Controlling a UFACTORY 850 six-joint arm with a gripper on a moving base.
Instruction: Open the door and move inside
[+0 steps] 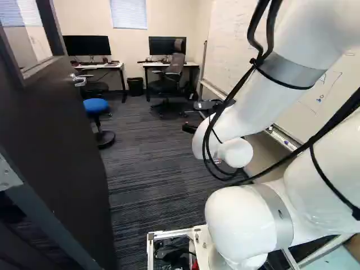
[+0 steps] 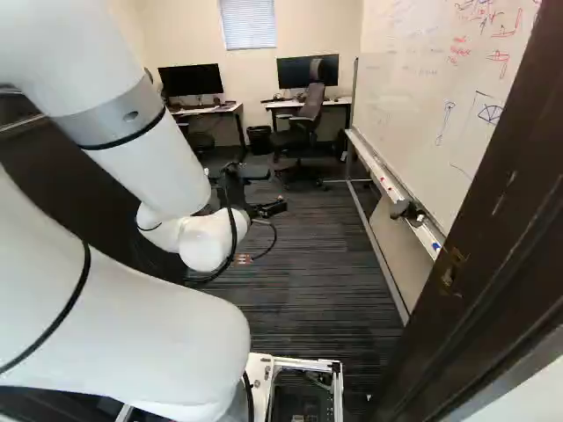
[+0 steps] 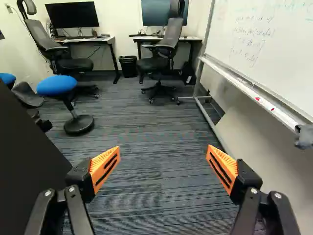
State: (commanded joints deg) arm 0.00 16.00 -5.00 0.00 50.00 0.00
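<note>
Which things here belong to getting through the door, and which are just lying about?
For the job:
dark door with window pane, standing open
silver metal door handle
black claw with orange pads, open

Just lying about:
round blue-seated stool
dark office chairs
black bin
large glossy whiteboard

The dark door [image 1: 62,140], upright and wide open, with a silver handle [image 1: 79,81] and a glass pane [image 1: 29,34] in its upper part, stands opposite the whiteboard [image 1: 228,34], well apart from it.

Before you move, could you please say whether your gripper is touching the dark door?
Apart: in the left base view, a strip of carpet shows between the door and the gripper.
</note>
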